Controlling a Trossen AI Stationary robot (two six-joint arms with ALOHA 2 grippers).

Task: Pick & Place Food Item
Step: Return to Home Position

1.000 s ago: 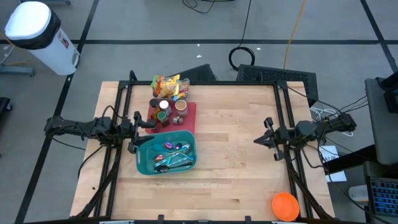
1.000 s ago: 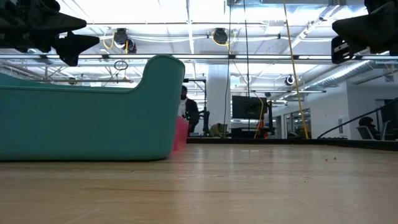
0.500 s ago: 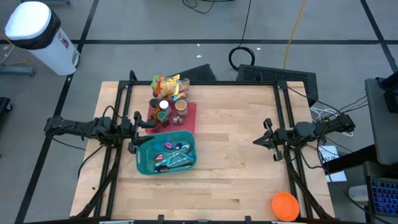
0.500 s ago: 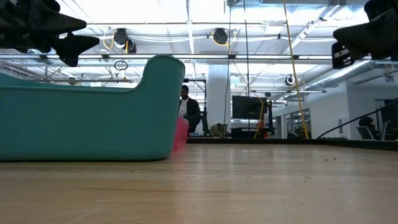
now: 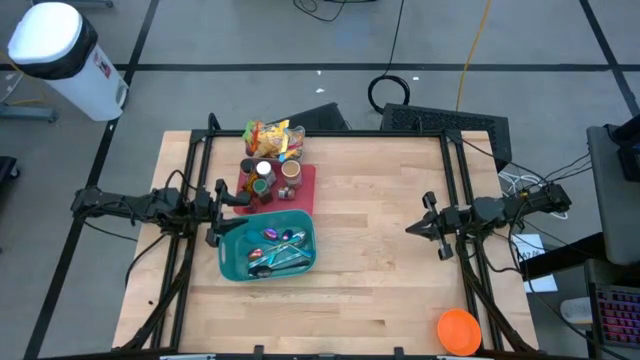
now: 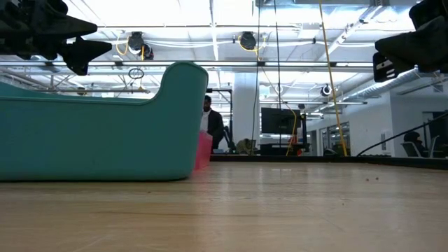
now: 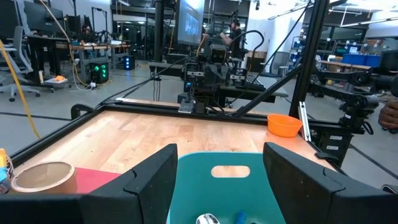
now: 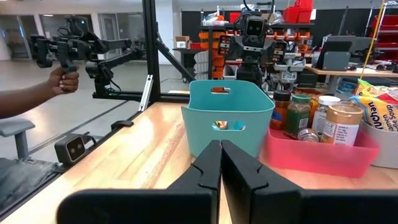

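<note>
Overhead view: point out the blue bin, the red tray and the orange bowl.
blue bin (image 5: 231, 262): high view, bare floor by its left wall.
red tray (image 5: 306, 190): high view, bare right side.
orange bowl (image 5: 459, 330): high view, its middle.

Table (image 5: 380, 270), teal bin (image 5: 229, 259), red tray (image 5: 305, 189), orange bowl (image 5: 459, 331)

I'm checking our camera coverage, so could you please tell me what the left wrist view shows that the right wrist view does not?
Only the left wrist view: the orange bowl at a table corner, and the left gripper with its fingers open. Only the right wrist view: the right gripper with its fingers shut. Both: the teal bin, the red tray and the wooden table.
</note>
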